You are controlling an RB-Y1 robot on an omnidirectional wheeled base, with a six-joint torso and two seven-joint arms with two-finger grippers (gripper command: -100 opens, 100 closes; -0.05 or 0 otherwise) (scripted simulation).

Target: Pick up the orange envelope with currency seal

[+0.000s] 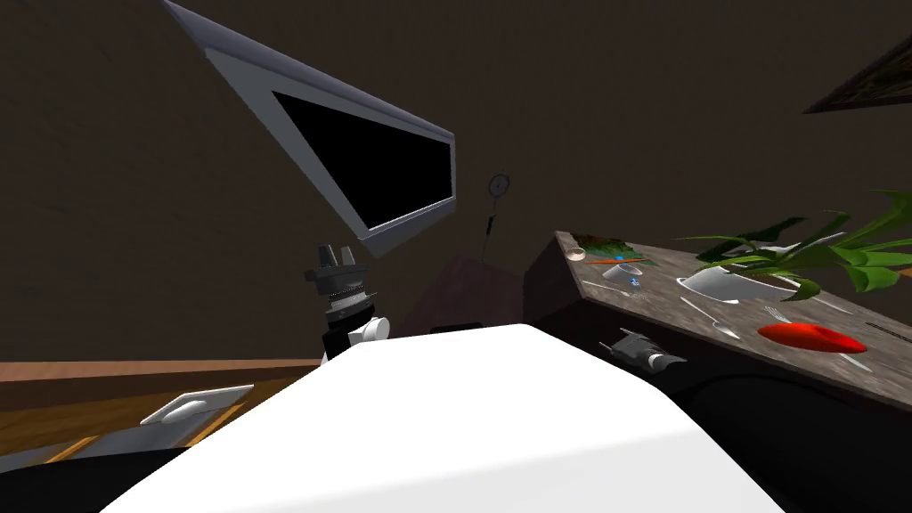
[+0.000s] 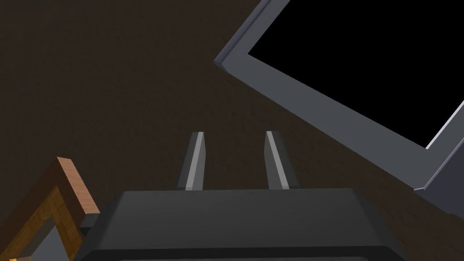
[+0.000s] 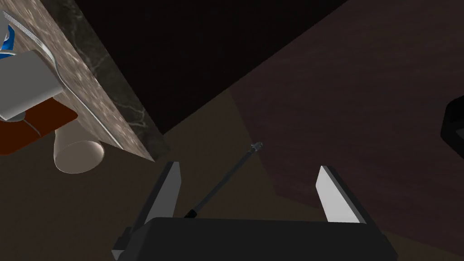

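Right end effector [image 3: 249,166] hangs low beside the dark side wall of the surface [image 3: 68,41], below its top, with its two flat, pale blades set wide apart and nothing between them. Left end effector [image 2: 234,132] is raised on the robot's other side, and its thin blades leave only a narrow, empty gap. The surface has a speckled, veined, stone-like top with a sharp square corner. The orange envelope [image 1: 616,261] lies flat near that end, well away from both end effectors. From the head it is a thin orange sliver, and its long axis seems to run along the surface's length. From the right wrist it looks dull red-brown, with one rounded corner toward a beige cup [image 3: 78,154] tipped on its side at the edge. A plain grey mug [image 3: 25,88] overlaps the envelope, though I cannot tell whether it rests on it. A slim silver fork [image 3: 77,97] lies alongside. Farther along stand a white pot [image 1: 726,283] with long green leaves and a glossy red dish [image 1: 810,338]. The walls are dark brown, and a grey-framed window [image 1: 383,169] shows a black area.
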